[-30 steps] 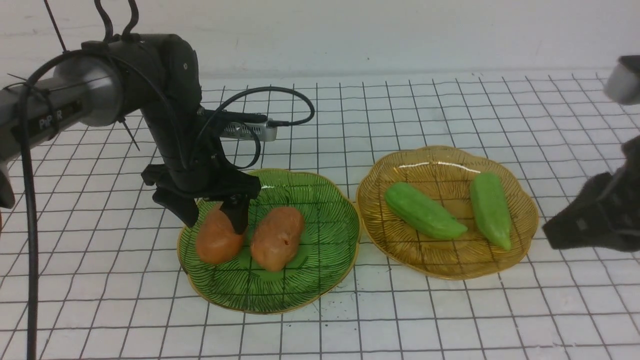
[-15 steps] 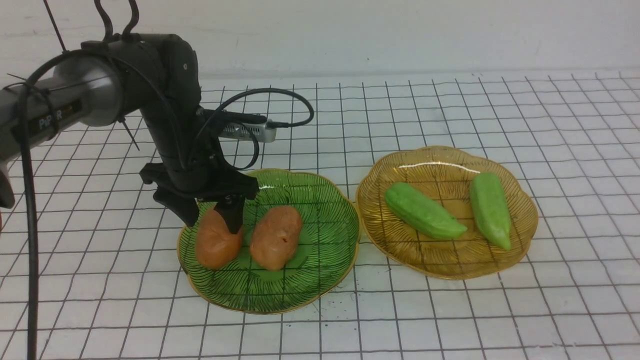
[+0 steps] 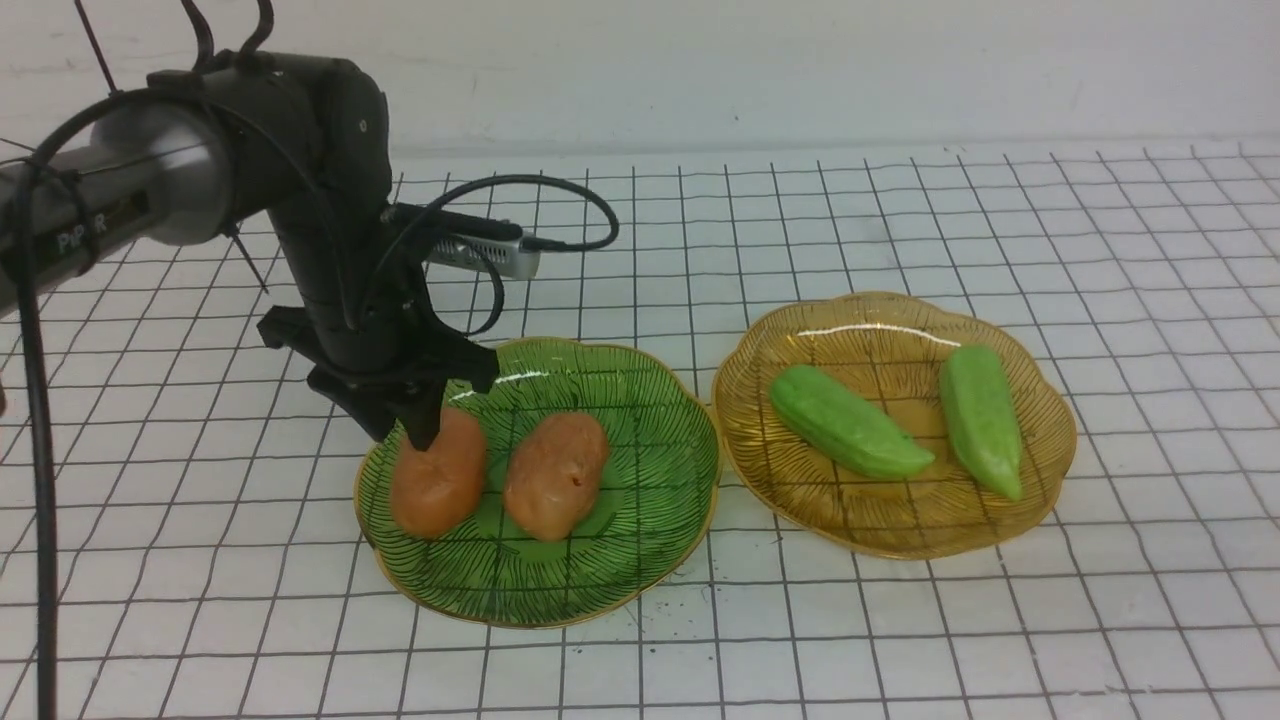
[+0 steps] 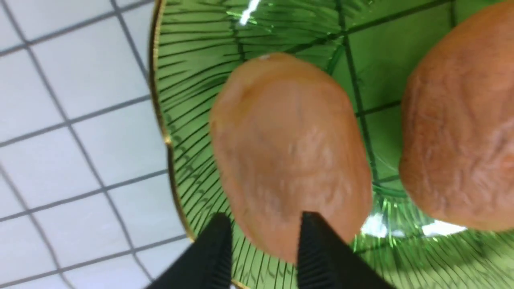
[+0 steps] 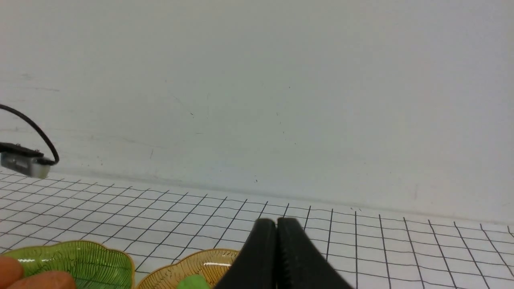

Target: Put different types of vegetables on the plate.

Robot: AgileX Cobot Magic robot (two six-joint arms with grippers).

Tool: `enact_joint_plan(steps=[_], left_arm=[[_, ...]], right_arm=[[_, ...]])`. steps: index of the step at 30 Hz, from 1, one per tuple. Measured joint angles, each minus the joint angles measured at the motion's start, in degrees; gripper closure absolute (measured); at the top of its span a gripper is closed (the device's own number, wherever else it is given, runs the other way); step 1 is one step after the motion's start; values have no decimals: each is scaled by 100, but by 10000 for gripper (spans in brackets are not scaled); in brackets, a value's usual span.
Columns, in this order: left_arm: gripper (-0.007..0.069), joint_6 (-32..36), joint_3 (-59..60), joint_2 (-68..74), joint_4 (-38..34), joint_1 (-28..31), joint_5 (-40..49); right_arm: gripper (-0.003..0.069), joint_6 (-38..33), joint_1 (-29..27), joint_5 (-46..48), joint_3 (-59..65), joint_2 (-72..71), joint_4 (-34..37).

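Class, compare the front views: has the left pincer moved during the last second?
Yes. Against the green plate, the left pincer has shifted left and slightly up, its fingers drawing in above the left potato.

The green plate (image 3: 640, 560) and amber plate (image 3: 900, 320) look like glossy, ribbed glass; the left potato (image 4: 289, 152) has matt, finely wrinkled skin.

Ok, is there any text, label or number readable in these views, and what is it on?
"PiP R": pale lettering on the left arm; the fourth letter cannot be read.
No other text, label or number shows in any view.
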Motion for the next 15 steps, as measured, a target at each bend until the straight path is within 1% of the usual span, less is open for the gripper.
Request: enact_joint_plan(steps=[4,6,9,11,15], left_arm=[[567,0,-198,-592,0,0,6],[603,0,-214,-853,0,0,11],[623,0,-221,-1238,0,0,25],[623,0,-221,-1455,0,0,43],[623,0,-221,-1845,0,0,59]], right_arm=[[674,0,0,53,0,0,16],[674,0,0,81,0,0,16],[674,0,0,87,59,-64,-10],[674,1,0,87,149,-156,-118],[674,1,0,78,615,-530,-707]])
